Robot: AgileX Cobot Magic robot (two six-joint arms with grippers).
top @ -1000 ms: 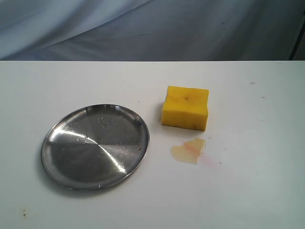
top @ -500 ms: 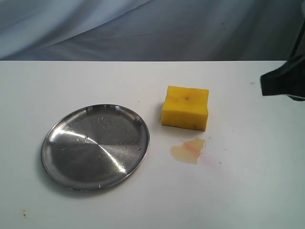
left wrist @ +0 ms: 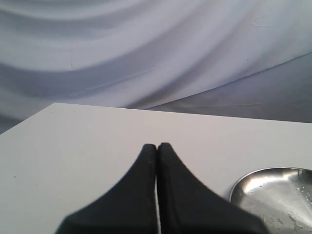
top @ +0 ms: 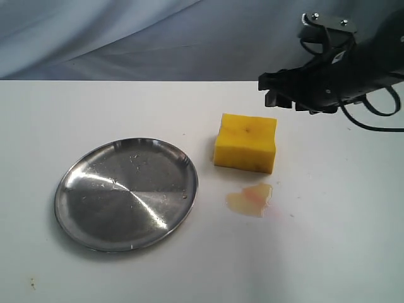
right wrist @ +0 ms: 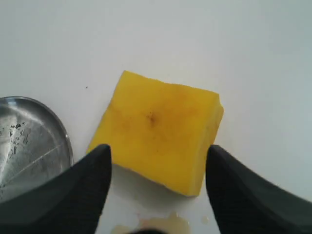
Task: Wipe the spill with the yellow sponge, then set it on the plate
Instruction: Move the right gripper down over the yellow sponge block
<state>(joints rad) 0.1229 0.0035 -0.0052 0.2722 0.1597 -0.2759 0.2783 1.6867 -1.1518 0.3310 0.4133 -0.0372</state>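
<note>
The yellow sponge (top: 245, 142) lies on the white table, just behind the orange-amber spill (top: 250, 199). The silver plate (top: 126, 208) sits to their left with nothing on it but small droplets. My right gripper (top: 273, 89) hovers above the sponge's far right corner, apart from it. In the right wrist view it (right wrist: 159, 150) is open, its two fingers straddling the sponge (right wrist: 158, 126) from above, with the spill (right wrist: 157, 225) and the plate's rim (right wrist: 62, 131) close by. My left gripper (left wrist: 157, 145) is shut on nothing, beside the plate (left wrist: 273, 195).
Grey cloth (top: 126, 38) hangs behind the table's far edge. The right arm's black body and cable (top: 360, 76) reach in from the right above the table. A few small dark specks (top: 31, 283) mark the front left of the table.
The right arm entered from the right edge and moved left, until its gripper hangs over the sponge. Sponge, spill and plate have not moved.
</note>
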